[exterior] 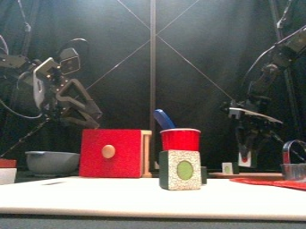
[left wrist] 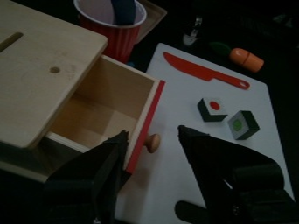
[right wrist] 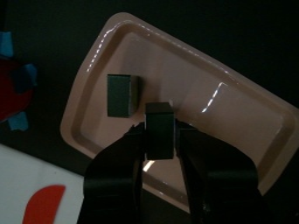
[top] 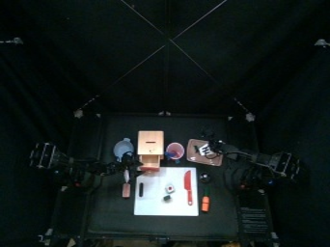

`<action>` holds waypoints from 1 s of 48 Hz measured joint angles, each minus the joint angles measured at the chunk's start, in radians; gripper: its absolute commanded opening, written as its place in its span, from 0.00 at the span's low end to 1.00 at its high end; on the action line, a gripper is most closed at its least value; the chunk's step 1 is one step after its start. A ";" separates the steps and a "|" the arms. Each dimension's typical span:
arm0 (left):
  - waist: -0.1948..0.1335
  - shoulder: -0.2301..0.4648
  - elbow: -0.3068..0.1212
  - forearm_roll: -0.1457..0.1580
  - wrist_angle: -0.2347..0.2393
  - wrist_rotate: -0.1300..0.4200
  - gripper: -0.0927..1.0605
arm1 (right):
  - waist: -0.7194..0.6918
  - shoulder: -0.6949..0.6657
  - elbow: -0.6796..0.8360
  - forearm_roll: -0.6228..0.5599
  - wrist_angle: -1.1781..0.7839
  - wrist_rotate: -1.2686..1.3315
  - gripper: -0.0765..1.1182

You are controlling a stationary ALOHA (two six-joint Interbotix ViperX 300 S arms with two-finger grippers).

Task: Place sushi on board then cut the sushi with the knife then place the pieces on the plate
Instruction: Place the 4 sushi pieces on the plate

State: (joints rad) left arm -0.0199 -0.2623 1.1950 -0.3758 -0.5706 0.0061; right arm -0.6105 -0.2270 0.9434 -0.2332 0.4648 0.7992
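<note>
Two dark green sushi pieces [left wrist: 212,108] [left wrist: 242,123] lie on the white board [top: 169,207], beside the red knife [top: 188,185]. One of them stands near and large in the front view [exterior: 182,170]. My right gripper [right wrist: 158,144] is shut on another sushi piece [right wrist: 158,122] just over the pink plate [right wrist: 222,96], where one more piece [right wrist: 121,94] rests. My left gripper [left wrist: 152,162] hangs open above the red front and knob [left wrist: 149,140] of the wooden box's open drawer [left wrist: 100,105], holding nothing.
The wooden box [top: 152,145] stands behind the board, with the red cup [exterior: 181,140] and its blue knife [exterior: 163,118] next to it. A blue-grey bowl [exterior: 52,162] sits at the left. An orange toy [top: 204,203] lies off the board's right edge.
</note>
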 measured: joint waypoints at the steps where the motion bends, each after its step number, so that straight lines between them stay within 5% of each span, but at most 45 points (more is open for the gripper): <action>1: 0.000 0.000 0.000 0.002 0.000 0.000 0.83 | 0.000 0.006 -0.002 0.000 0.000 0.000 0.69; 12: -0.002 0.000 0.008 0.005 0.002 -0.002 0.83 | 0.000 0.015 -0.028 -0.011 0.026 0.006 0.75; 24: 0.000 0.000 0.008 0.005 0.002 -0.003 0.83 | 0.060 -0.138 -0.035 -0.002 0.120 -0.002 0.75; 35: -0.002 0.000 0.006 0.003 0.000 -0.003 0.83 | 0.420 -0.219 -0.037 -0.040 0.075 -0.028 0.76; 41: 0.002 0.000 0.002 0.003 0.002 -0.005 0.83 | 0.635 -0.130 -0.086 -0.086 0.055 -0.037 0.76; 48: 0.006 0.000 -0.008 0.003 0.002 -0.005 0.83 | 0.729 0.003 -0.187 -0.101 0.064 -0.061 0.76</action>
State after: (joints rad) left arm -0.0138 -0.2623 1.1873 -0.3728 -0.5691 0.0015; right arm 0.1181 -0.2240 0.7563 -0.3344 0.5292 0.7378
